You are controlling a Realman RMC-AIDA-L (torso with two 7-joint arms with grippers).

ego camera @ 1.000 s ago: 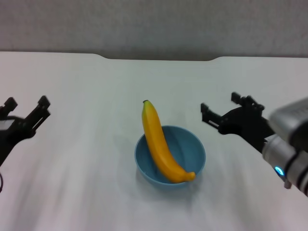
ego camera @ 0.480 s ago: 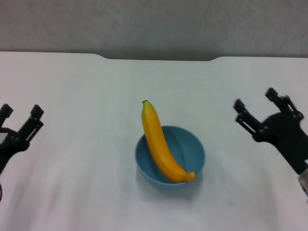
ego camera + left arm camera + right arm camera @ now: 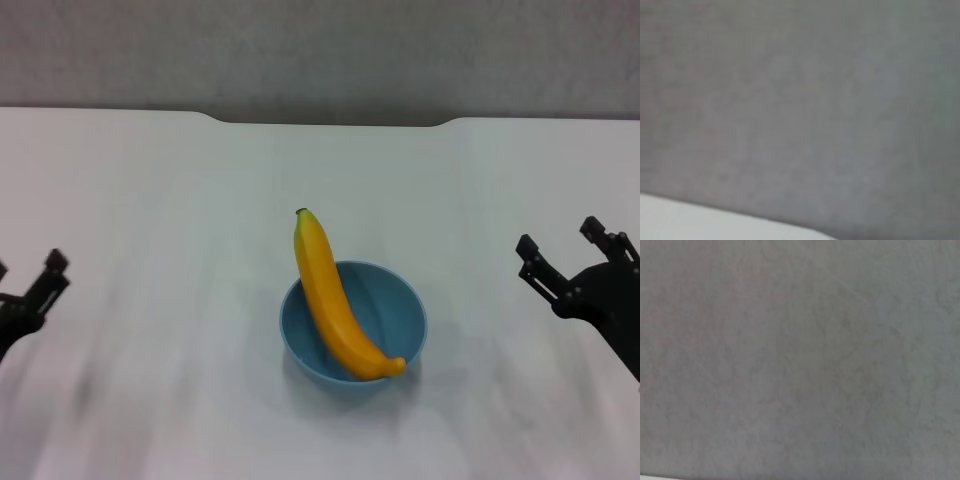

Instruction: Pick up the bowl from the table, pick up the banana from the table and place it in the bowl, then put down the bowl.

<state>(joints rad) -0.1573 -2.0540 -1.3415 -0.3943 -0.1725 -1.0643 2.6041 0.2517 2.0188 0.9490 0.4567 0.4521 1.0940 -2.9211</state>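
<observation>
Now banana (image 3: 333,300) in bowl (image 3: 400,318) | both grippers' fingers wide, well apart from it: left (image 3: 28,285), right (image 3: 570,255)

The white table (image 3: 150,200) carries only the blue bowl (image 3: 400,325) near its middle.

A glossy light-blue bowl (image 3: 354,322), plain and unpatterned, is seen just below the centre of the head view. A yellow-orange banana (image 3: 329,296) with a small dark tip at its upper end is shown across it. The table (image 3: 150,220) is rendered plain white. A mottled grey wall (image 3: 320,50) fills the top. Black grippers are seen at the left (image 3: 25,290) and right (image 3: 575,258) edges.
</observation>
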